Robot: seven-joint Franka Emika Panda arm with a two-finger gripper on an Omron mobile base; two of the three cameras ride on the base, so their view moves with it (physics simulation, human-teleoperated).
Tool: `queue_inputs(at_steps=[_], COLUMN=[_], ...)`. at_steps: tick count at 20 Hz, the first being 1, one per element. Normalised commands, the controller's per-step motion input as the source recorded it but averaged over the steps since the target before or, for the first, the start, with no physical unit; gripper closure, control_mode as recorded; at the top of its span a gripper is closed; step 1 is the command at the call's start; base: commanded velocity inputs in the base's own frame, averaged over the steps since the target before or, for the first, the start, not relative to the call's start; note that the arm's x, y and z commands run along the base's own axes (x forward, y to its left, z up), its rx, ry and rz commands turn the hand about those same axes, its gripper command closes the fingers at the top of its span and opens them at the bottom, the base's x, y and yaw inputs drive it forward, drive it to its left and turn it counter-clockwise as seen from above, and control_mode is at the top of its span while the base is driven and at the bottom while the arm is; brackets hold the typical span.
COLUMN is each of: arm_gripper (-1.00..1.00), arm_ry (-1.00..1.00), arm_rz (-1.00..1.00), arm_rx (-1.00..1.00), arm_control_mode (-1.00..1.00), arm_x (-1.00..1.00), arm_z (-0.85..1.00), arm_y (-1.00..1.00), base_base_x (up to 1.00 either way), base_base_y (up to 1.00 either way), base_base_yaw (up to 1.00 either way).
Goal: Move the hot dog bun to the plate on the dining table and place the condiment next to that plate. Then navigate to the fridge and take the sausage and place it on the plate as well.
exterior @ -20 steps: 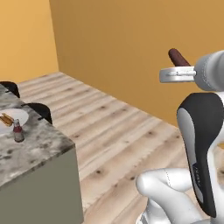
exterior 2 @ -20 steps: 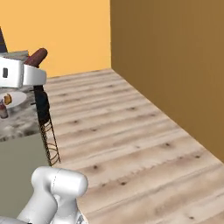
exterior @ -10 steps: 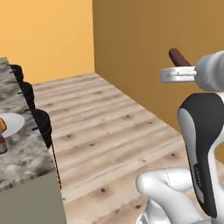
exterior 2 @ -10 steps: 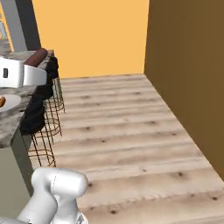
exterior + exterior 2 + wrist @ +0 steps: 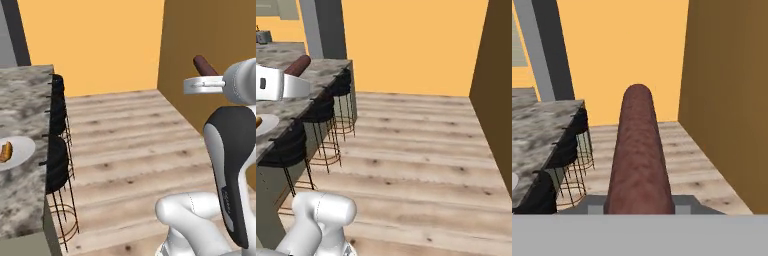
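My gripper (image 5: 199,79) is shut on the dark red-brown sausage (image 5: 204,65), which sticks up and forward out of the hand at upper right. From the right base view the sausage (image 5: 297,65) juts from the white hand over the marble dining table (image 5: 321,70). In the hand view the sausage (image 5: 639,155) runs straight ahead from the gripper (image 5: 639,204). A white plate (image 5: 20,152) lies on the table (image 5: 25,90) at the left edge, with the hot dog bun (image 5: 6,151) on it. That plate (image 5: 267,125) is well left of and below the hand.
Black wire stools (image 5: 57,160) (image 5: 321,107) line the table's side. Open wooden floor (image 5: 130,145) lies ahead. An orange wall (image 5: 406,45) closes the far end and a brown wall (image 5: 215,35) the right. A grey pillar (image 5: 326,25) stands beyond the table.
The whole picture has swung as the base turned: the far wall corner slid right, and the table and stools came more fully into view. The sausage stays gripped and the arm keeps its pose.
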Motion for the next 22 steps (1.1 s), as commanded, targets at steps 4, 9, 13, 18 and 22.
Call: queue_inputs(at_steps=[4,9,13,18,22], arm_gripper=[1.0,1.0,1.0,1.0,1.0], arm_ry=[0.0,0.0,0.0,0.0,0.0], arm_rz=[0.0,0.0,0.0,0.0,0.0], arm_rx=[0.0,0.0,0.0,0.0,0.0], arm_control_mode=[1.0,1.0,1.0,1.0,1.0], arm_x=[0.0,0.0,0.0,0.0,0.0], arm_z=[0.0,0.0,0.0,0.0,0.0], arm_y=[0.0,0.0,0.0,0.0,0.0], base_base_x=[0.99,0.9,0.83,0.77,0.65], base_base_y=[-0.46,-0.29,-0.2,-0.14,-0.03], base_base_yaw=[0.52,0.63,0.7,0.73,0.81])
